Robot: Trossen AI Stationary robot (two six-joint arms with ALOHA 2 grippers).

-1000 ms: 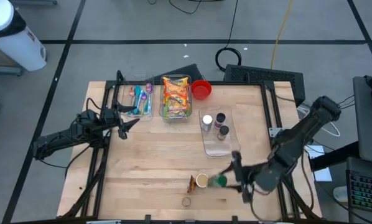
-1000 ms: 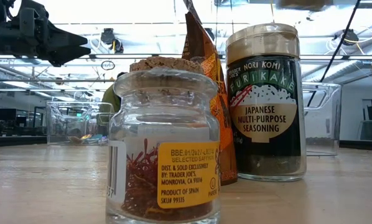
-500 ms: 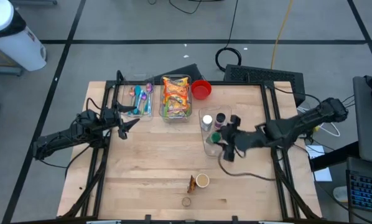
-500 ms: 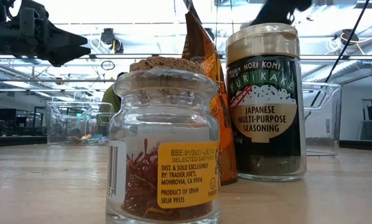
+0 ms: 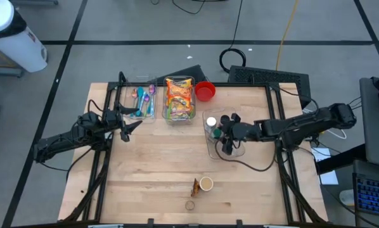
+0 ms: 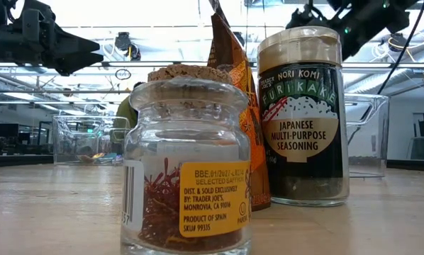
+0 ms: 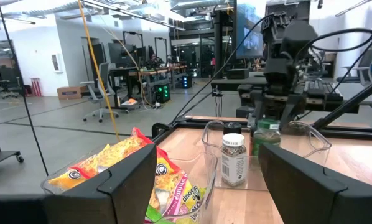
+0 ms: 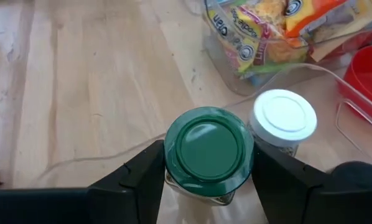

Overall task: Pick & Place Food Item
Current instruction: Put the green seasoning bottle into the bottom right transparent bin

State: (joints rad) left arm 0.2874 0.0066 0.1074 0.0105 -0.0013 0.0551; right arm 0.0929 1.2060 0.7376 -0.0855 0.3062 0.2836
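Since a second ago my right gripper (image 5: 224, 135) has swung from the table's near edge to the clear tray (image 5: 222, 152), half-open fingers clamped on the green-lidded jar (image 8: 209, 148) beside a white-capped jar (image 8: 285, 117). Left gripper (image 5: 127, 127) hovers spread wide, empty, near the utensil bin. Office room beyond.

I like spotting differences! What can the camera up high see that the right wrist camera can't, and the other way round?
Only the high view shows the left arm's tool waiting beside the utensil bin, plus the furikake jar, the orange packet and the saffron jar near the table's front edge.

Only the right wrist view shows close up how the dark fingers squeeze the green-lidded jar.

Both show that jar in the right arm's tool, the white-lidded jar, the snack bin and the red cup.
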